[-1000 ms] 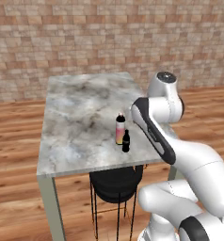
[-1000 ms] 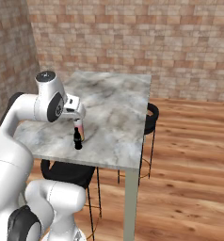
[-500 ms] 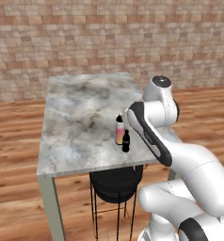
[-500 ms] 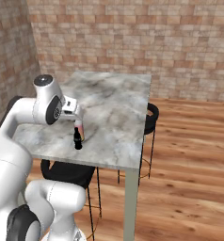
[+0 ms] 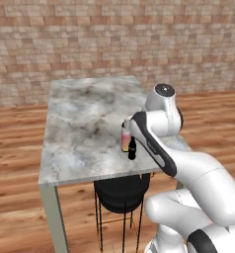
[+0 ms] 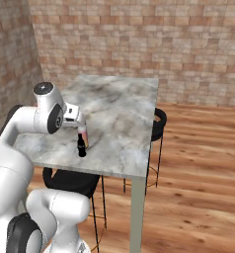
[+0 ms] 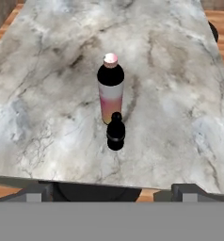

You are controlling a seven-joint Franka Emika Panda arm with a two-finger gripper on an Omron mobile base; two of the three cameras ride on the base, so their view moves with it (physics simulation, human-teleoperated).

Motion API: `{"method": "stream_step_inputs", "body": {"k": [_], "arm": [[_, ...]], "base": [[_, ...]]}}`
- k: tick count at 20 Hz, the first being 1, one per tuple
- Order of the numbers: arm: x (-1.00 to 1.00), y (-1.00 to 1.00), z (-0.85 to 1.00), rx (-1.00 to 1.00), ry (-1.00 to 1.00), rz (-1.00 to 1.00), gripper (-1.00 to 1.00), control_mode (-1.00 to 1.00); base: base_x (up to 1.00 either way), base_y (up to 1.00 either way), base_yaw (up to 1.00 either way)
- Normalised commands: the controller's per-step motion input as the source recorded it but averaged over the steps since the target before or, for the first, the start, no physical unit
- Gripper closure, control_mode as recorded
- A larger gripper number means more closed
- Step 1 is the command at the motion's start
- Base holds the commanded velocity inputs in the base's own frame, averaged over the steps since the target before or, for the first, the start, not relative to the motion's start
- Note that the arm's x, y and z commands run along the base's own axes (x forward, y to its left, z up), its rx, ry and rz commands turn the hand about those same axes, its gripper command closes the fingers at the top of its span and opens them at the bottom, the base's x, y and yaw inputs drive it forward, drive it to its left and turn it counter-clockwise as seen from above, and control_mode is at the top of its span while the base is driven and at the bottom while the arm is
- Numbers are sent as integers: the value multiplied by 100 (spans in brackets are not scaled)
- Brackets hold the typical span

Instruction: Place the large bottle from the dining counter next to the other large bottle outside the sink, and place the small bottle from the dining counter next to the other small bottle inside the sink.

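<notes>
A brick wall stands behind a wood floor, and in the middle is the surface (image 5: 85, 123), a marble top on pale legs. A black stool (image 5: 120, 190) sits under its near edge.

Two bottles stand on the surface, close to the near edge. The large bottle (image 7: 110, 89) is tall and slim, with a white cap and a pink and yellow body. The small bottle (image 7: 116, 132) is short and black with a thin neck. It stands just in front of the large one, and I cannot tell if they touch.

Both bottles stand straight up. Their long sides run up and down, with the caps at the top.

The large bottle looks hard and smooth, so it may slip. It is tall and thin, so a bump could tip it over. A good place to hold it is around the middle of its body, from the sides. The small bottle looks light and easy to knock down. Its thin neck is a poor place to hold, so its round body is better.

The gripper (image 7: 112, 193) hangs above the near edge. Its tips sit wide apart with nothing between them, so it is let go and holds nothing.
</notes>
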Motion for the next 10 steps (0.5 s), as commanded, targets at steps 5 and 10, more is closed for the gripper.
{"method": "stream_step_inputs", "body": {"k": [5,10], "arm": [[14,3,-10,0,0,0,-100,-100],[19,0,-4,0,0,0,-100,-100]], "base": [[0,0,0],[0,0,0]]}}
